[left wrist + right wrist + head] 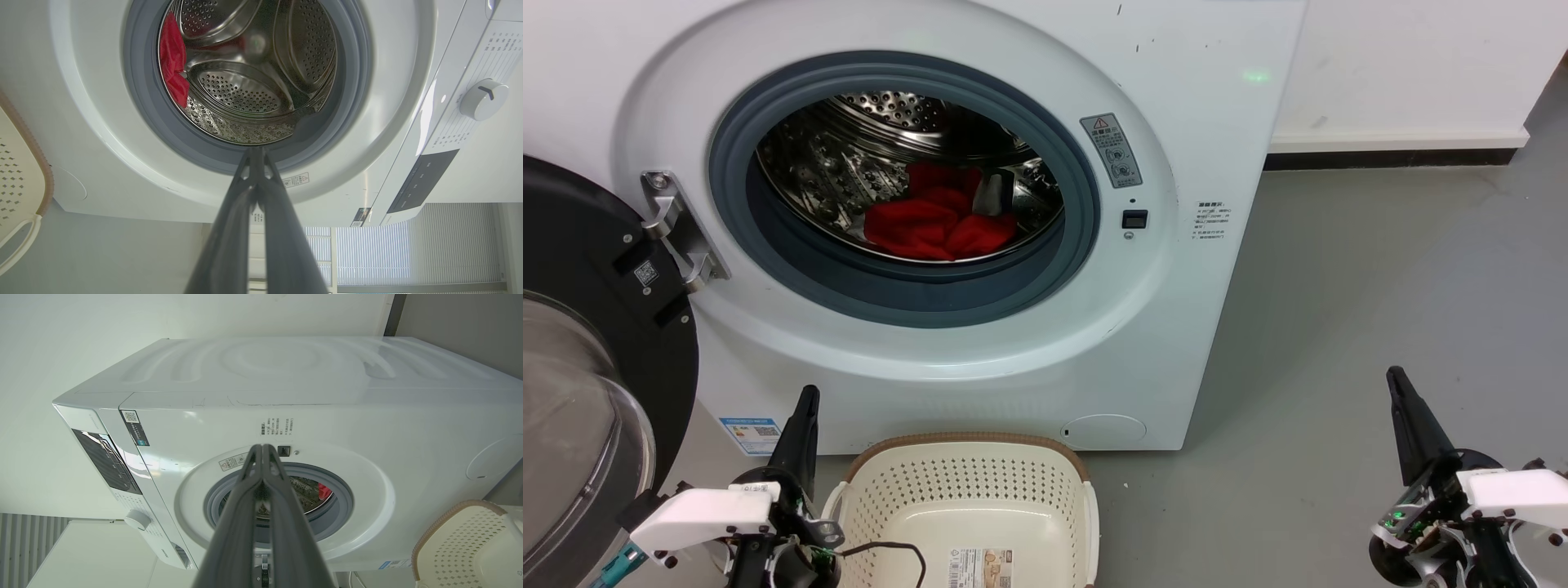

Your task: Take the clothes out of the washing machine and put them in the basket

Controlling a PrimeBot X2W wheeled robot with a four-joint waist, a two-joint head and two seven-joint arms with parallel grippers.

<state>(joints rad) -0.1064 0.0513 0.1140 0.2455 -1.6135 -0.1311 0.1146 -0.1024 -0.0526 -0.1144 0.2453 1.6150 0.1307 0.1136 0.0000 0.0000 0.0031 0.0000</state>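
Left claw (807,396): near left, just beside the basket (968,439); its two fingers are pressed together at the tips with nothing between them.
Right claw (1396,374): near right, above the grey floor (1339,310), well apart from the basket; also clenched and not holding anything.
Basket: one, cream with a brown rim, on the floor in front of the washing machine (1217,122); empty, with a paper label (980,567) stuck inside it.
Door (572,269): one, black-framed glass, hanging open at the left.
Washing machine: one, white, its round opening ringed by a grey seal (1086,220).
Clothes (931,224): one red heap low in the steel drum (833,171); the number of garments cannot be told.
Handling: probably soft, light and floppy, likely to drape and drag over the seal. Pinch a raised fold on the near top of the heap.
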